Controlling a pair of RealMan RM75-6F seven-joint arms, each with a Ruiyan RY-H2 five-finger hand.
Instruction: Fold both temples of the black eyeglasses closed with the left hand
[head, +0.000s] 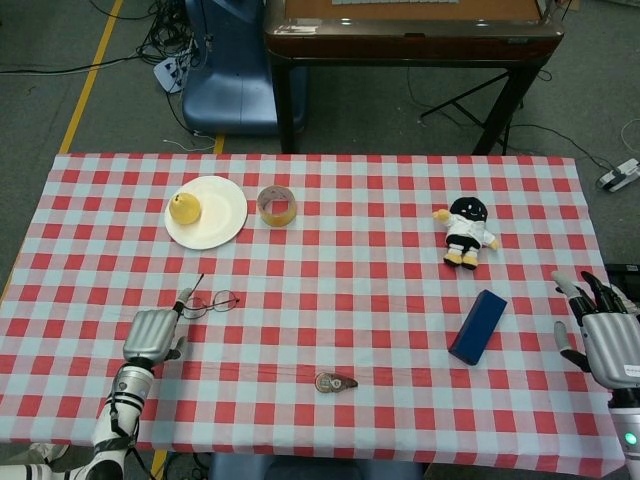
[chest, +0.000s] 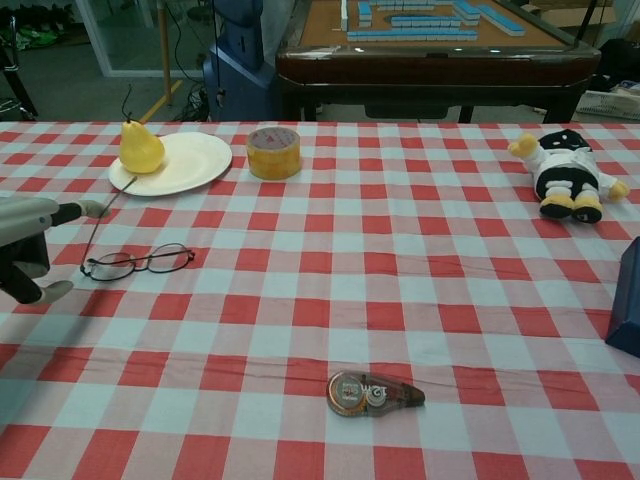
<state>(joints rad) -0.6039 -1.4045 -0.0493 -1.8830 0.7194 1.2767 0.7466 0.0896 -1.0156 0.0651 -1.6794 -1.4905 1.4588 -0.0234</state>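
Observation:
The black eyeglasses (head: 212, 301) (chest: 140, 262) lie lenses-down on the checked tablecloth at the left. One temple (chest: 108, 222) stands out from the frame, slanting toward the plate. My left hand (head: 152, 333) (chest: 25, 238) is just left of the glasses. One of its fingertips (chest: 92, 208) is stretched out against that temple, with the thumb apart below, and it holds nothing. The second temple cannot be made out. My right hand (head: 605, 338) hovers at the table's right edge with its fingers spread and nothing in it.
A white plate (head: 222, 215) (chest: 190, 160) with a yellow pear (head: 184, 207) sits behind the glasses, a tape roll (head: 277, 205) beside it. A correction-tape dispenser (head: 336, 382) lies near the front edge. A blue box (head: 478, 326) and a plush doll (head: 466, 230) are at the right.

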